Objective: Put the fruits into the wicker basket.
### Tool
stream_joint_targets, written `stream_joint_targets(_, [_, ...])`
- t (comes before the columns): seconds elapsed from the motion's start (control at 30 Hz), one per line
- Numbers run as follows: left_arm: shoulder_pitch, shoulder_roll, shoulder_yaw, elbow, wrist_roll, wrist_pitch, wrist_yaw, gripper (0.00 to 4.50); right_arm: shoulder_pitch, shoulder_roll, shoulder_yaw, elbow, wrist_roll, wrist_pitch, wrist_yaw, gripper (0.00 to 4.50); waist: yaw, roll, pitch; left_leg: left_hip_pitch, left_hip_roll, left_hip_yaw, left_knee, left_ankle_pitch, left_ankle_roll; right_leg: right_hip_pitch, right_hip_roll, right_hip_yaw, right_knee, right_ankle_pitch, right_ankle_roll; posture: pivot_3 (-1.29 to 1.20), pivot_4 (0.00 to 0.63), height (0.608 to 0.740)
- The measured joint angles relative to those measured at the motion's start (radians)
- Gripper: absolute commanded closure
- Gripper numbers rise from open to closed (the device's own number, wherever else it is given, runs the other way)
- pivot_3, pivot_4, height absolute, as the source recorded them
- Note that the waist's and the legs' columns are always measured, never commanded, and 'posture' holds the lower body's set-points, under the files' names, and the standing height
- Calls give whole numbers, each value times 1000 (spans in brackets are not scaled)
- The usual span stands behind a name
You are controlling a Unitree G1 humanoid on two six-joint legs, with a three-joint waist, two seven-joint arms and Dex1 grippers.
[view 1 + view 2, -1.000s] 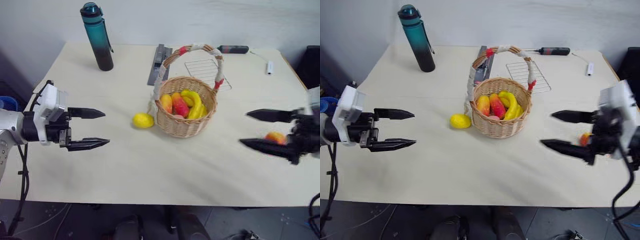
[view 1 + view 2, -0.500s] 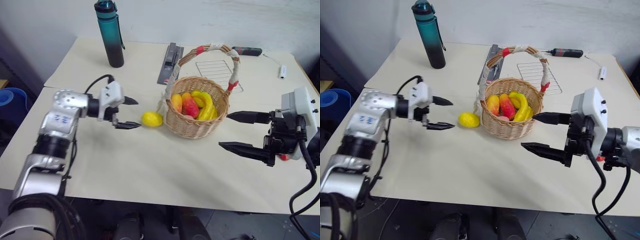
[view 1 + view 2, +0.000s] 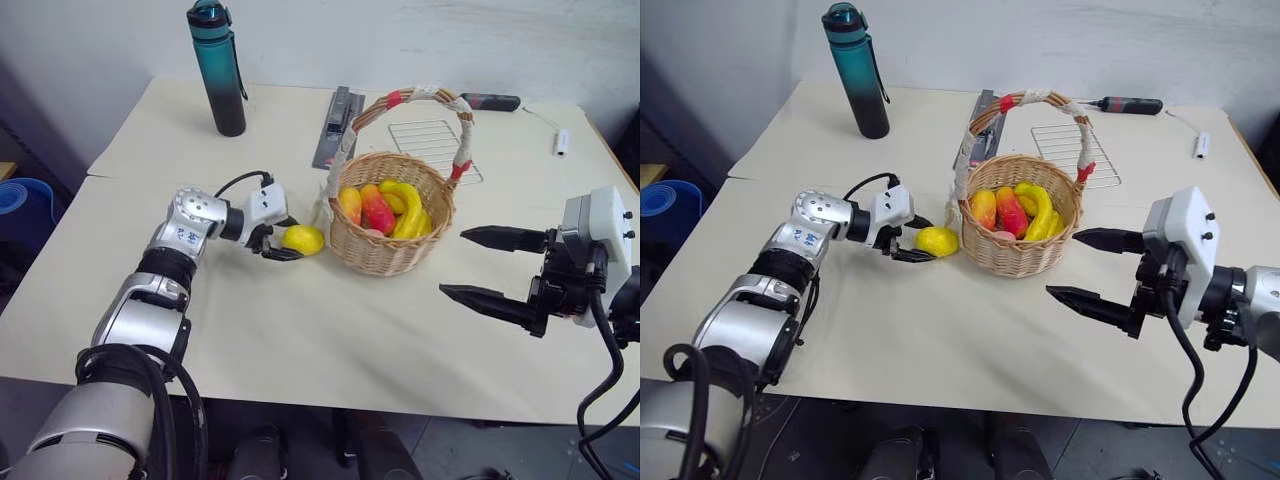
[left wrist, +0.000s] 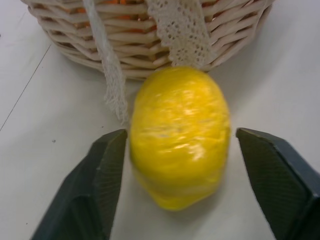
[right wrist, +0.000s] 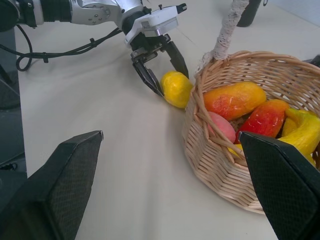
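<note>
2 black fingers of the left gripper (image 4: 172, 165) straddle the lemon (image 4: 179, 135), which rests on the cream table (image 3: 300, 340) just beside the wicker basket (image 3: 390, 255), on the side nearest the robot's left. In the left wrist view, 1 finger (image 4: 102, 175) touches or nearly touches the lemon's side, while the other finger (image 4: 280, 170) stands clear of it with table visible between; the jaws are therefore partly spread and not clamped. The lemon touches the lace trim hanging from the basket. The basket stands upright and contains several fruits, including 1 red-and-orange piece (image 3: 380, 212) and 1 yellow curved piece (image 3: 410, 208). The right gripper (image 3: 495, 268) hovers beside the basket's opposite side, well apart from it, fingers spread wide and holding nothing. 1 teal bottle (image 3: 218, 68) stands upright at the table's far side.
</note>
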Motion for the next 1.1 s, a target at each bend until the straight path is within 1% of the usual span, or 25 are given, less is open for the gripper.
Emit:
stream_joint_targets(0.03, [-3,0,1,4,4,-5,0,2043,0,0,0,0,-1,-4,-2,0,0,0,0,0,0,0,0,0,0,0,0,0,0,0,0,0,150,740])
stream_joint_targets(0.07, [-5,0,2,5,7,-6,0,2199,0,0,0,0,-1,-6,-2,0,0,0,0,0,0,0,0,0,0,0,0,0,0,0,0,0,150,740])
stream_joint_targets(0.17, [-5,1,11,-1,8,-10,-17,2282,-1,0,0,1,-3,-9,-4,0,0,0,0,0,0,0,0,0,0,0,0,0,0,0,0,0,150,740])
stream_joint_targets(0.2, [7,10,17,-31,4,-8,-44,2284,-4,1,1,2,-3,-10,-7,0,-1,0,0,0,0,0,0,0,0,0,0,0,0,0,0,0,150,740])
stream_joint_targets(0.27, [56,37,34,-137,-28,9,-110,2285,-9,4,5,6,-8,-12,-12,0,-4,0,0,0,0,0,0,0,0,0,0,0,1,0,0,0,150,740])
stream_joint_targets(0.33, [137,81,53,-317,-86,84,-179,2285,-8,4,6,10,-14,-14,-13,0,-6,0,0,1,1,1,-1,0,-1,-1,0,1,2,0,0,0,150,740])
stream_joint_targets(0.4, [224,135,79,-529,-155,204,-228,2285,-4,5,8,18,-22,-15,-13,0,-5,0,0,0,1,0,0,1,-2,-2,0,1,8,0,-1,0,150,740])
stream_joint_targets(0.47, [311,198,119,-784,-256,379,-245,2285,-1,20,3,30,-35,-22,-24,0,-5,0,0,0,1,0,1,1,-2,-2,0,0,10,0,-1,0,150,740])
stream_joint_targets(0.53, [348,223,172,-999,-356,573,-201,2285,-3,40,4,33,-43,-26,-50,0,-2,0,0,0,1,-1,4,1,-2,-2,-1,0,9,-1,-1,0,150,740])
stream_joint_targets(0.6, [345,207,214,-1162,-426,744,-107,2285,-4,54,5,35,-48,-27,-73,0,4,0,0,1,0,-6,10,1,-2,3,-1,-3,9,-1,-1,0,150,740])
stream_joint_targets(0.67, [310,125,226,-1281,-456,908,55,2285,0,68,3,30,-48,-28,-91,0,5,1,0,4,-1,-10,14,0,0,11,-1,-5,7,0,1,0,150,740])
stream_joint_targets(0.73, [261,39,194,-1297,-422,988,201,2285,4,80,3,21,-50,-30,-110,0,4,0,0,4,-2,-10,14,2,2,13,-2,-5,3,1,3,0,150,740])
stream_joint_targets(0.8, [206,-40,124,-1248,-343,1014,340,2285,5,109,6,17,-64,-30,-157,0,1,0,0,4,-2,-11,14,3,3,15,-1,-5,1,3,3,0,150,740])
stream_joint_targets(0.9, [137,-127,31,-1078,-221,928,484,2285,9,132,17,7,-84,-31,-206,0,-4,1,-1,3,-2,-10,13,2,2,12,-1,-4,1,3,3,0,150,740])
stream_joint_targets(0.97, [108,-181,8,-970,-174,866,539,2285,15,141,26,0,-97,-31,-224,0,-6,2,-1,3,-2,-9,11,2,1,10,0,-3,4,3,2,0,150,740])
stream_joint_targets(1.03, [84,-240,7,-878,-167,842,566,1554,28,146,46,-10,-121,-31,-244,0,-2,2,-1,2,-1,-10,10,2,0,8,1,-5,5,2,0,0,150,740])
stream_joint_targets(1.1, [73,-266,4,-832,-171,834,560,1000,35,156,50,-15,-134,-31,-254,0,-1,2,-1,1,-1,-9,9,2,0,7,1,-4,5,1,0,0,150,740])
